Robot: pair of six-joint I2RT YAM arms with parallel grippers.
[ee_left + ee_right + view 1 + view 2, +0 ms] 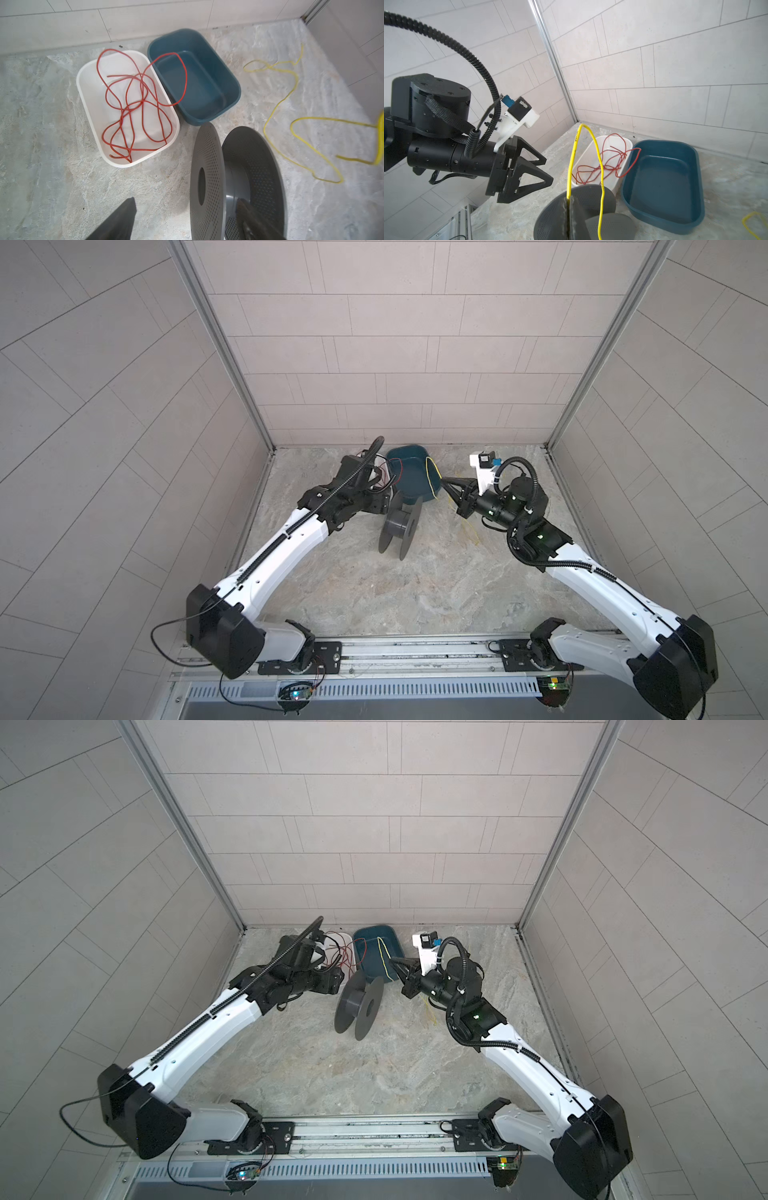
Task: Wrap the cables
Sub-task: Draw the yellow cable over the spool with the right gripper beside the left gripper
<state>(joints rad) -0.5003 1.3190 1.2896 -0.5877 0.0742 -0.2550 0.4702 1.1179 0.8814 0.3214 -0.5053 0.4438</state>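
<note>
dark grey plastic spool point(207, 166): matt, flanges stippled with fine dots, hub smoother with slight sheen
thin yellow wire point(574, 145): smooth plastic jacket, dark print on it
thin red wire point(142, 101): glossy jacket
teal plastic tub point(207, 87): smooth, satin
white plastic tub point(89, 104): smooth, matt
grey tabletop point(52, 124): stone-look, mottled, matt, rough in patches
pale wall panels point(395, 344): matt, tile-pattern
corner posts point(222, 344): bare metal, brushed
black hose point(471, 56): ribbed plastic

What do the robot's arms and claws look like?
The left arm and right arm have white shells and black joints. A black corrugated hose runs along each. The left claw has black triangular open-frame fingers; a white bracket sits behind it.
</note>
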